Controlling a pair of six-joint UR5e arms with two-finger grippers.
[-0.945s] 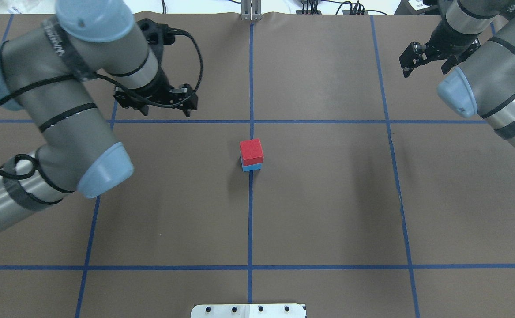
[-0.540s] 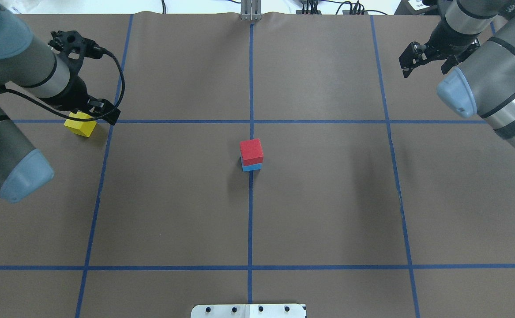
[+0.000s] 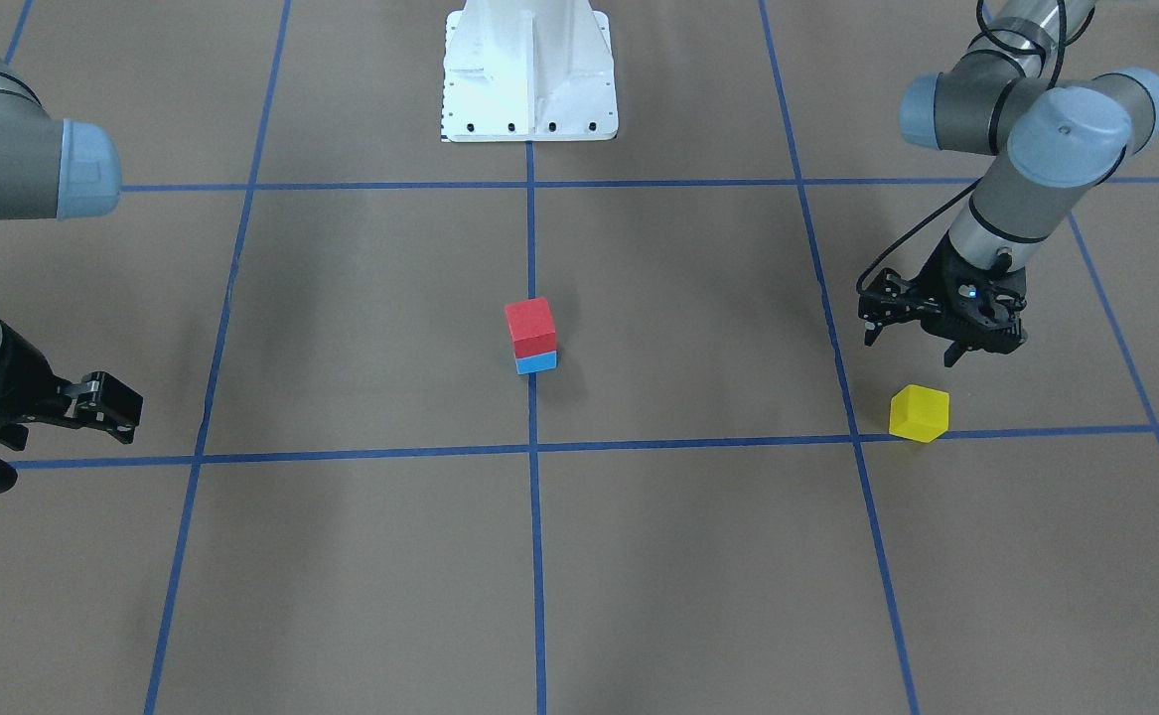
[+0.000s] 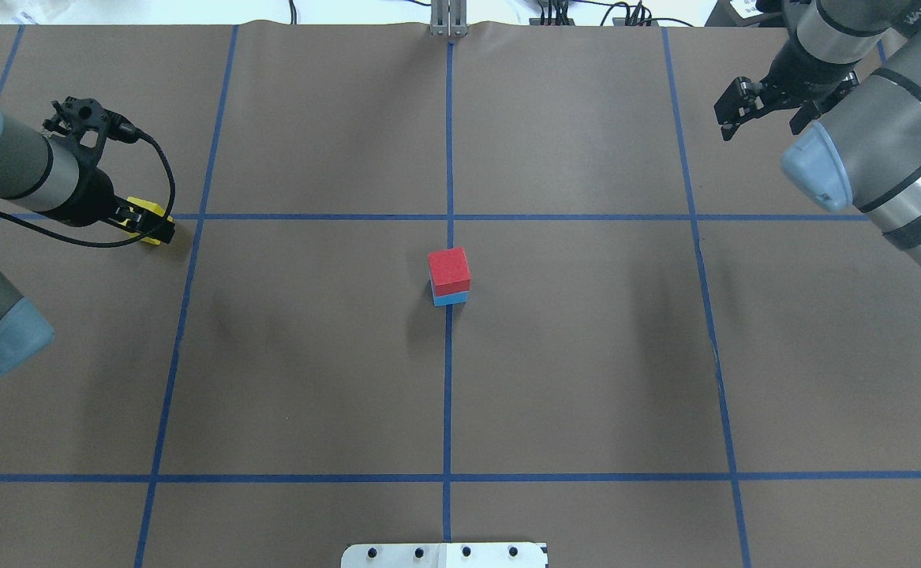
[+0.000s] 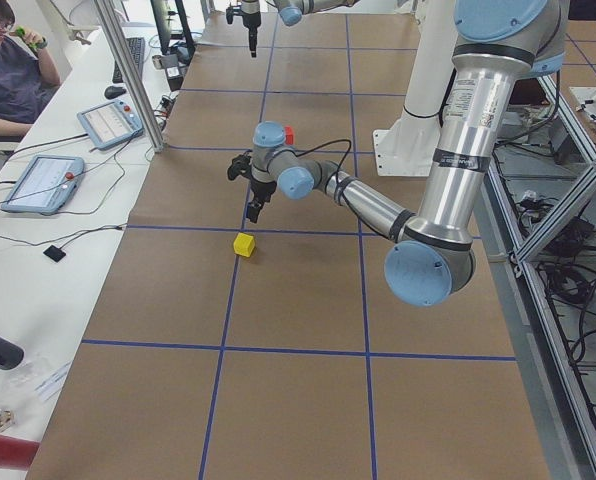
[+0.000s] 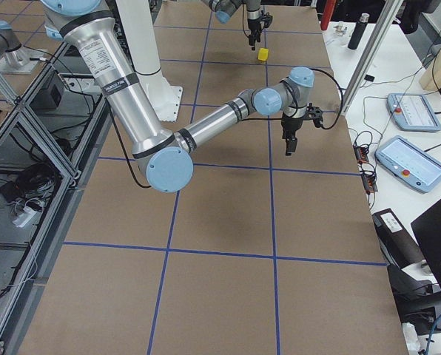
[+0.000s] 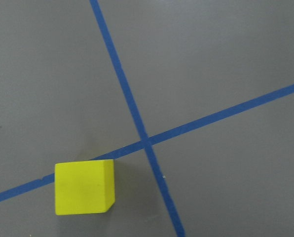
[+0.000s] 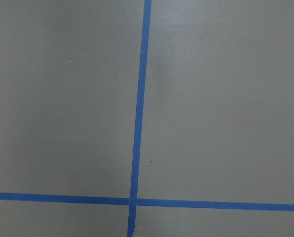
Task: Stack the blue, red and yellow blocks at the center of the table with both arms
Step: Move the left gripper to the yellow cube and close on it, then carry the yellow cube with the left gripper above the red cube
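A red block (image 4: 449, 270) sits on a blue block (image 4: 451, 299) at the table's centre; the stack also shows in the front view (image 3: 529, 326). A yellow block (image 3: 919, 413) lies alone on a blue tape line at the robot's far left. In the overhead view it is partly hidden behind the gripper (image 4: 151, 209), and it shows low left in the left wrist view (image 7: 84, 187). My left gripper (image 3: 912, 346) is open and empty, hovering just above and beside the yellow block. My right gripper (image 4: 760, 125) is open and empty, raised at the far right of the table.
Blue tape lines (image 4: 447, 394) divide the brown table into squares. The white robot base (image 3: 529, 70) stands at the near middle edge. A side table with tablets (image 5: 40, 182) and a seated operator (image 5: 8, 70) lies beyond the far edge.
My left arm has swung left from beside the stack to over the yellow block, which now shows under the gripper. The right arm and the stack have not moved.
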